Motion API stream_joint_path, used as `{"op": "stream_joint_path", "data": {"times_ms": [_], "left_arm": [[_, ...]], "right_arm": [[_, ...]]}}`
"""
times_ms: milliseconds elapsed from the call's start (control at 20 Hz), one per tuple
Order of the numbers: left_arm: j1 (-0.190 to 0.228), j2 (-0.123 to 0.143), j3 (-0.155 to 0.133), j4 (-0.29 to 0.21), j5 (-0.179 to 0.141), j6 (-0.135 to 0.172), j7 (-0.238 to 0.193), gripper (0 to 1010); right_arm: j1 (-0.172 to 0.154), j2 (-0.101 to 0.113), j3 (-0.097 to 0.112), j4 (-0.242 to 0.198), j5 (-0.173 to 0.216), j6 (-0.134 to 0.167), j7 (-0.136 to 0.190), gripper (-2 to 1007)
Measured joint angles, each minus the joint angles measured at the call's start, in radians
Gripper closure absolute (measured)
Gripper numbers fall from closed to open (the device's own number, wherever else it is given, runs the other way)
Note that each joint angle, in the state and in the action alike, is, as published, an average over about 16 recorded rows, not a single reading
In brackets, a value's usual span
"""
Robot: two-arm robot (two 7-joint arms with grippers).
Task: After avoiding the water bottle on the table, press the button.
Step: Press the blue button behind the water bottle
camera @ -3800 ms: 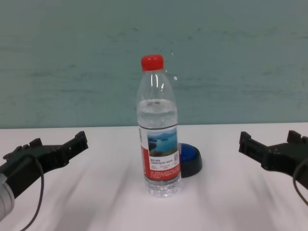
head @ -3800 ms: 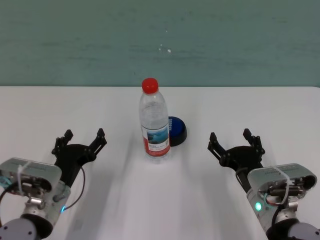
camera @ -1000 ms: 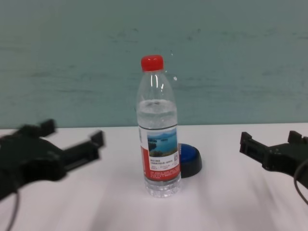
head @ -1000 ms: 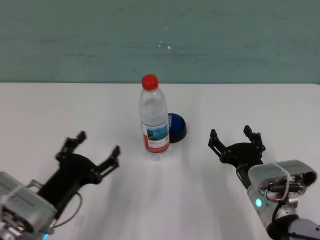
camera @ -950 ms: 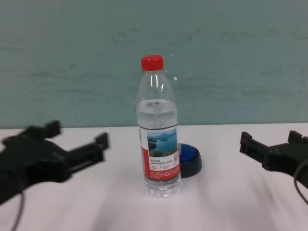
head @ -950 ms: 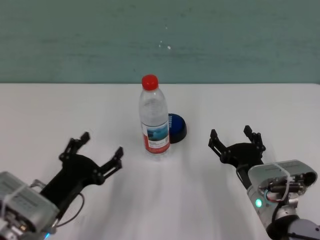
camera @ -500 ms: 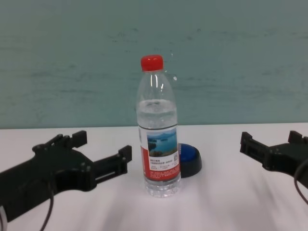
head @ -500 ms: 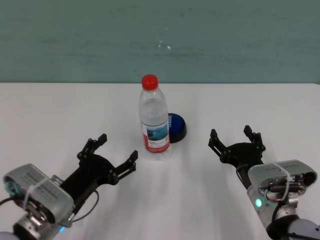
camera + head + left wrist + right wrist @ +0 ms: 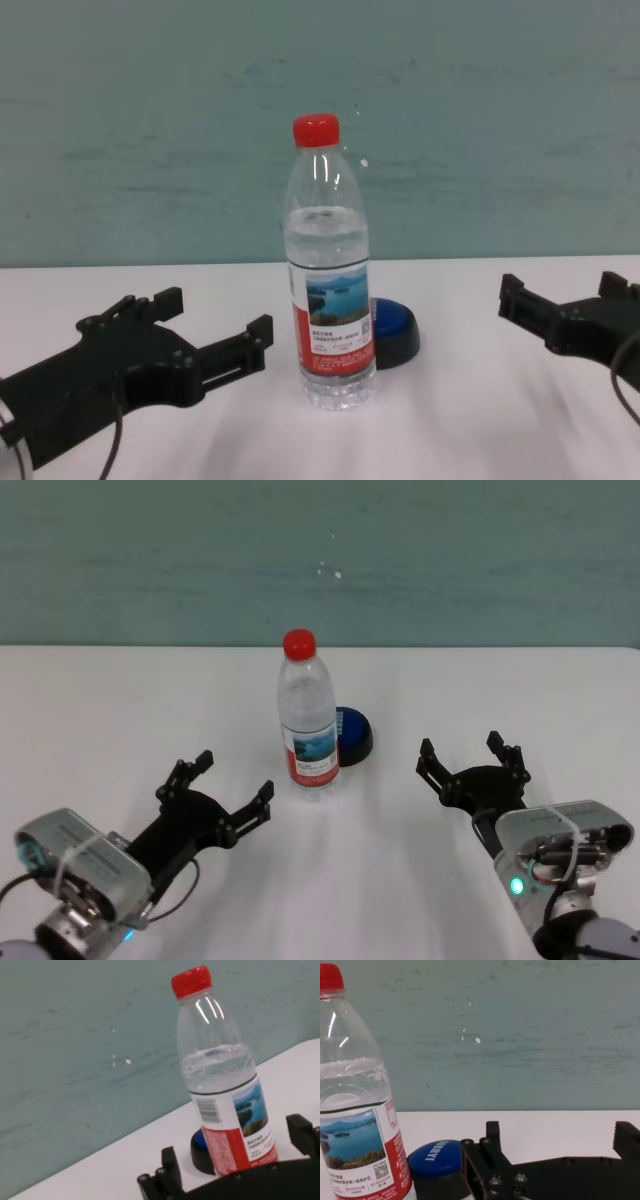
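The water bottle (image 9: 308,720) stands upright at the table's middle, clear with a red cap and red-and-white label; the chest view shows the bottle (image 9: 331,270) too. Behind it and to its right sits the button (image 9: 354,738), blue on a black base, half hidden by the bottle in the chest view as the button (image 9: 396,328). My left gripper (image 9: 221,790) is open, low over the table (image 9: 120,710), just left of and nearer than the bottle, pointing at it. My right gripper (image 9: 472,765) is open, parked to the right of the button. Both wrist views show the bottle (image 9: 222,1085) (image 9: 357,1110).
A teal wall (image 9: 320,560) runs behind the table's far edge. White tabletop stretches to both sides of the bottle and between the two grippers.
My left gripper has swung from the table's left toward the bottle, turning rightward, and is still moving slowly. The right gripper, bottle and button have not moved.
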Motion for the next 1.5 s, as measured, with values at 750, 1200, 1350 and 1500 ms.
{"op": "stream_joint_path", "data": {"times_ms": [750, 1200, 1350, 1500], "left_arm": [[-0.073, -0.005, 0.027, 0.086, -0.013, -0.024, -0.018, 10], [-0.106, -0.012, 0.047, 0.108, -0.016, -0.025, -0.023, 10], [-0.108, -0.013, 0.050, 0.108, -0.020, -0.026, -0.024, 10], [-0.100, -0.010, 0.049, 0.101, -0.025, -0.027, -0.022, 10]], "right_arm": [[0.000, 0.000, 0.000, 0.000, 0.000, 0.000, 0.000, 2], [0.000, 0.000, 0.000, 0.000, 0.000, 0.000, 0.000, 2], [0.000, 0.000, 0.000, 0.000, 0.000, 0.000, 0.000, 2], [0.000, 0.000, 0.000, 0.000, 0.000, 0.000, 0.000, 2]]}}
